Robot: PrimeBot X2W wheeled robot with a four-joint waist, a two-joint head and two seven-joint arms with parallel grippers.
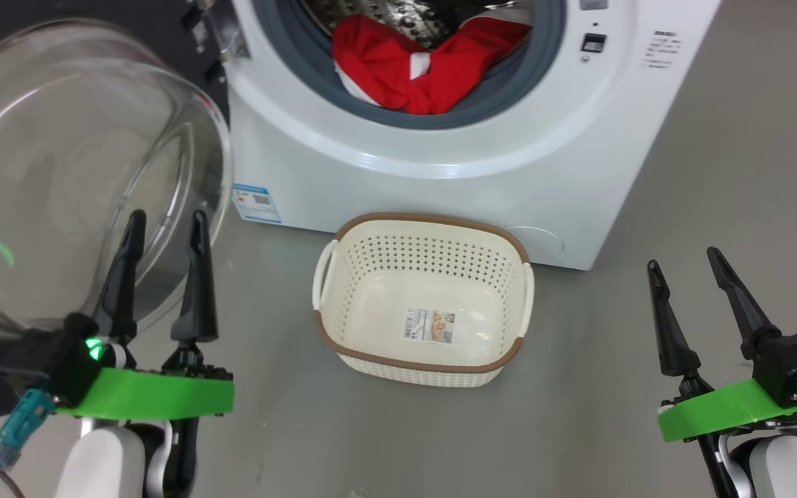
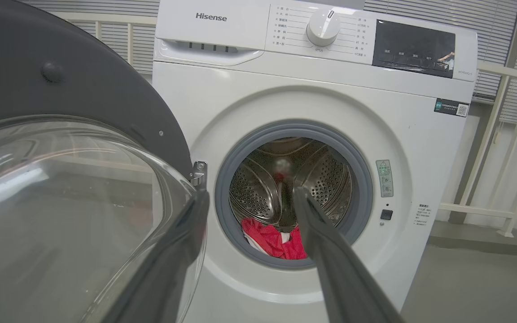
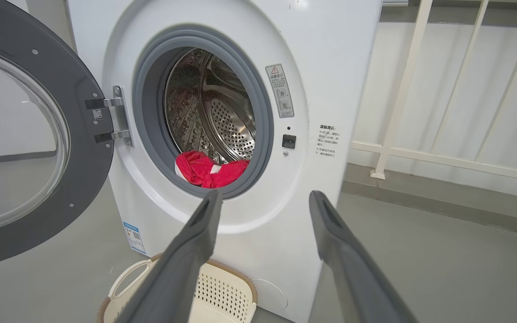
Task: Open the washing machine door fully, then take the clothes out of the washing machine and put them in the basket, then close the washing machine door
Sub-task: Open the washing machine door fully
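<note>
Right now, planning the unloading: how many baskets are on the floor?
1. The basket sits on the floor in front of the washing machine, below its opening; more could lie out of frame.

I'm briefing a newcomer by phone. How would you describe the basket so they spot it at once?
Find the big white washing machine with its round door swung open. On the grey floor directly in front of it sits the basket. It alone is cream, perforated plastic with a brown rim, empty apart from a sticker.

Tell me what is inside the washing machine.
Red clothes with white trim lie bunched at the front of the drum, spilling onto the grey rubber ring. Anything beneath the heap is covered.
</note>
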